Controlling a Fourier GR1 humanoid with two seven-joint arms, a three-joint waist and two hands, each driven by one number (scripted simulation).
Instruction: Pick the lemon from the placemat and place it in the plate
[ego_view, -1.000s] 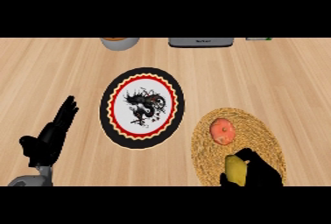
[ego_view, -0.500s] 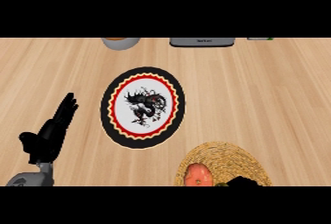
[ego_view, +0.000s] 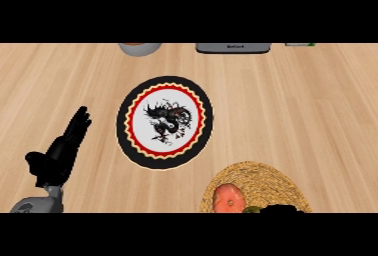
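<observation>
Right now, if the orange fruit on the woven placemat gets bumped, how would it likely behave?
The orange fruit looks rounded and smooth, so it would probably roll. The coarse woven placemat may slow it. It lies near the right hand, so a bump seems plausible.

Steep head view over counter (ego_view: 310, 110)

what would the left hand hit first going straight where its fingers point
The left hand points left of the plate over bare counter; first probably the grey bowl at the far edge, height unclear.
</observation>
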